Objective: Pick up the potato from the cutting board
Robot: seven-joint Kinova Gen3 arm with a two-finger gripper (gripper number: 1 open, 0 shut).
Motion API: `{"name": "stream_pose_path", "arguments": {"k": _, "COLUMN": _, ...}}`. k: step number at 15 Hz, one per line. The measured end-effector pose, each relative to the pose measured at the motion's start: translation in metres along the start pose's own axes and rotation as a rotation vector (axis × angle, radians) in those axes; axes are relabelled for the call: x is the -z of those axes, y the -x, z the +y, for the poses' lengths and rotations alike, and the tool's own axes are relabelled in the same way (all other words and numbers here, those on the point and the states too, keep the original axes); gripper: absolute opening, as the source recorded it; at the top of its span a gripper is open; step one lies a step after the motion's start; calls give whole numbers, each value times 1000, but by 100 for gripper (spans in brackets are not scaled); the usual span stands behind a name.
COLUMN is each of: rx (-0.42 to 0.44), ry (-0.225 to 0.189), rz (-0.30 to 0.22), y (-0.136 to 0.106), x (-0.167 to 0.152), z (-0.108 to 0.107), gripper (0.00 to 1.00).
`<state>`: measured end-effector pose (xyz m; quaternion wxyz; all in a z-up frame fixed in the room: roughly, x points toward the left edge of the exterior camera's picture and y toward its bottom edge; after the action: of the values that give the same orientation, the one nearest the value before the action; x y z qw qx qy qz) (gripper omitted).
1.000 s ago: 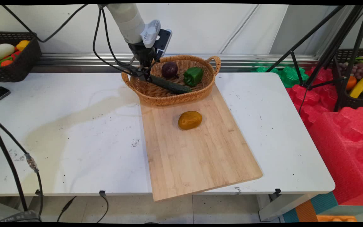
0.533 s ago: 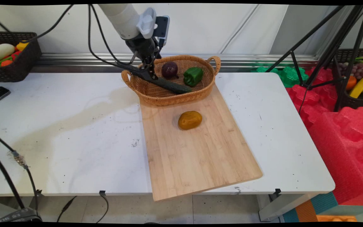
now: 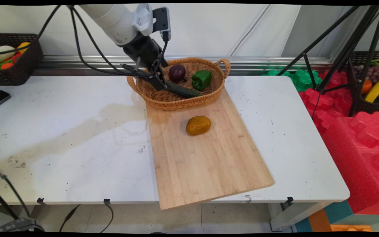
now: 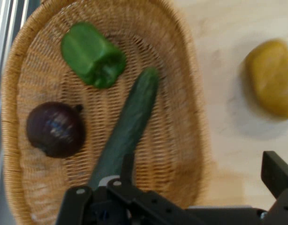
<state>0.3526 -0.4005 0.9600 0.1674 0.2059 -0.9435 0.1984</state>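
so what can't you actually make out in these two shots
- Cucumber: its near end, hidden by the gripper in both views.
- Whether the gripper touches or holds the cucumber: cannot tell.
- Yellow potato: cut off by the hand view's right edge.
- Dark basket at main view's left: contents too small.

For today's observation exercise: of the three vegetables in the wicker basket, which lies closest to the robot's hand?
The cucumber: long and dark green, its near end reaches under the hand, unlike the round purple onion and green pepper farther off.

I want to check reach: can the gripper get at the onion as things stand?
Probably yes. The gripper hangs open over the basket, the onion lies uncovered close by, and only the cucumber lies beside it.
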Motion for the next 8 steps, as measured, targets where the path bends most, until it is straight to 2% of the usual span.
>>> {"name": "stream_pose_path", "arguments": {"k": 4, "rx": 137, "ry": 25, "rz": 69, "y": -5, "x": 17, "z": 31, "gripper": 100}}
{"name": "stream_pose_path", "arguments": {"k": 8, "rx": 218, "ry": 45, "rz": 109, "y": -13, "x": 18, "z": 50, "gripper": 100}}
